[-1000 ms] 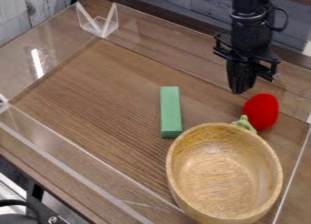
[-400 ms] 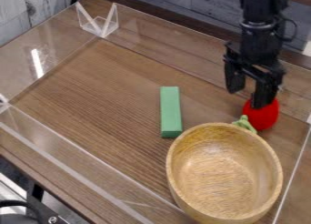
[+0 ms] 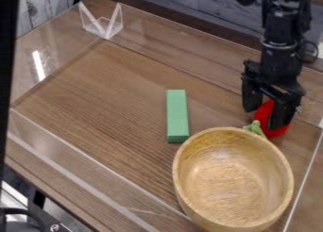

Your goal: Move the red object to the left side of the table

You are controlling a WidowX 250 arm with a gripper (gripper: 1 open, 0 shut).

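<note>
The red object, a small rounded toy fruit with a green stem tip, lies on the dark wood-grain table at the right, just beyond the rim of the wooden bowl. My gripper points down over it with its jaws open, one black finger on each side of the fruit. The fingers hide much of the red body. Whether the pads touch it I cannot tell.
A large wooden bowl stands at the near right, its rim close to the fruit. A green rectangular block lies in the middle. Low clear acrylic walls edge the table.
The gripper went from shut to open, moved right and came down until its fingers straddle the red object. The fruit, block and bowl have not moved.
</note>
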